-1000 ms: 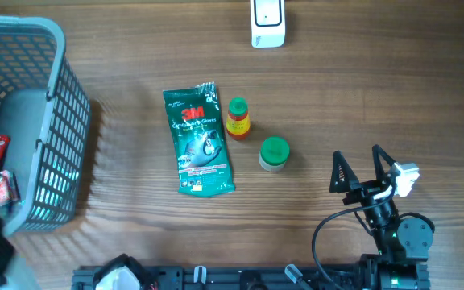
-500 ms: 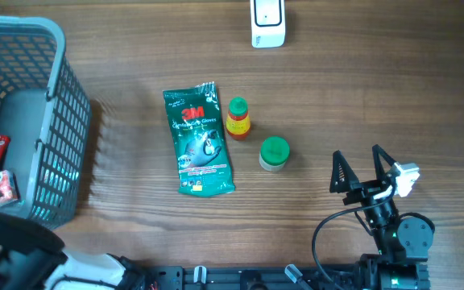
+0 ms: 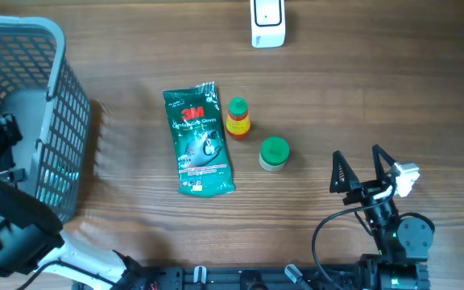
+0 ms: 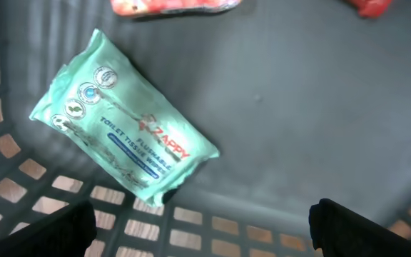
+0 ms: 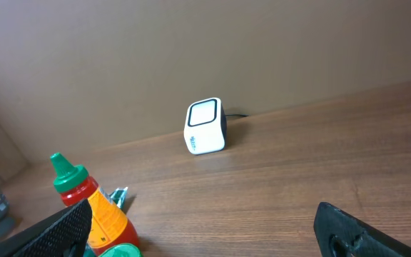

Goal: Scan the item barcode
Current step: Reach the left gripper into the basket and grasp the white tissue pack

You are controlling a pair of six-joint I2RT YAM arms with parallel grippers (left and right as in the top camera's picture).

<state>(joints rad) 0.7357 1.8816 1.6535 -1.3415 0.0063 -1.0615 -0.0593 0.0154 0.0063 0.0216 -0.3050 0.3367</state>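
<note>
1. At the far left of the wooden desk (image 3: 361, 80) a grey plastic mesh basket (image 3: 69, 121) was seen. The left arm (image 3: 6, 225) was extended over it from the near side, with the wrist turned down into it.
2. The left jaws were spread wide and empty above the basket floor.
3. A pale green soft packet of toilet tissue wipes (image 4: 123, 146) was laid flat and slanted on that floor, below the jaws. It was judged to be the item for scanning. No barcode could be made out on its upper face.
4. The packet was judged light, limp and slick. A hold across its narrow width near the middle was thought safest, since an end grip would let it droop.
5. At mid-desk a dark green 3M packet (image 3: 200, 141), a small green-capped bottle (image 3: 238, 118) and a green-lidded jar (image 3: 274, 153) were laid out. A white box scanner (image 3: 267, 20) was placed at the far edge.
6. The right arm (image 3: 397, 234) was parked near right, its right jaws wide and empty.
</note>
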